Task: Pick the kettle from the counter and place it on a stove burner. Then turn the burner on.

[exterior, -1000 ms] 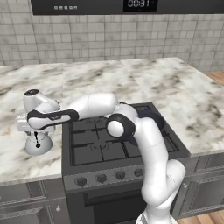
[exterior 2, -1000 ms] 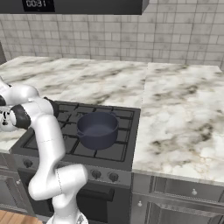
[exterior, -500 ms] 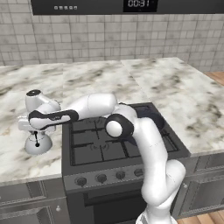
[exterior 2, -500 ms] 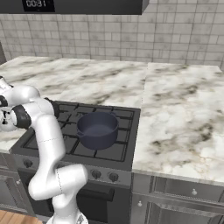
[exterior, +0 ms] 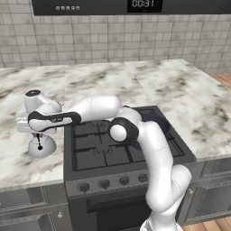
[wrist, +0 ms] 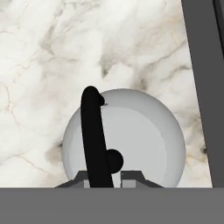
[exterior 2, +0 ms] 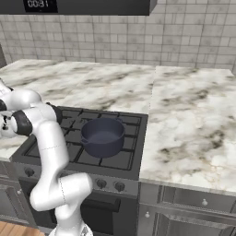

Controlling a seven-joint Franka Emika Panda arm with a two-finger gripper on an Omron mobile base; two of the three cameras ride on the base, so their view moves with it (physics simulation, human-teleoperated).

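Pot [exterior 2: 103,137], dark blue-grey and round, sits on the black grates of the dark grey cooktop [exterior: 103,144], and nothing shows inside it. The small silvery-white dome-shaped kettle [exterior: 41,145] is held by the gripper just above the white marble bench [exterior: 16,158], just left of the cooktop. The jaws of the gripper [exterior: 38,135] hang directly over it with the thin black upright handle [wrist: 94,135] between the two tips; they have closed on it.
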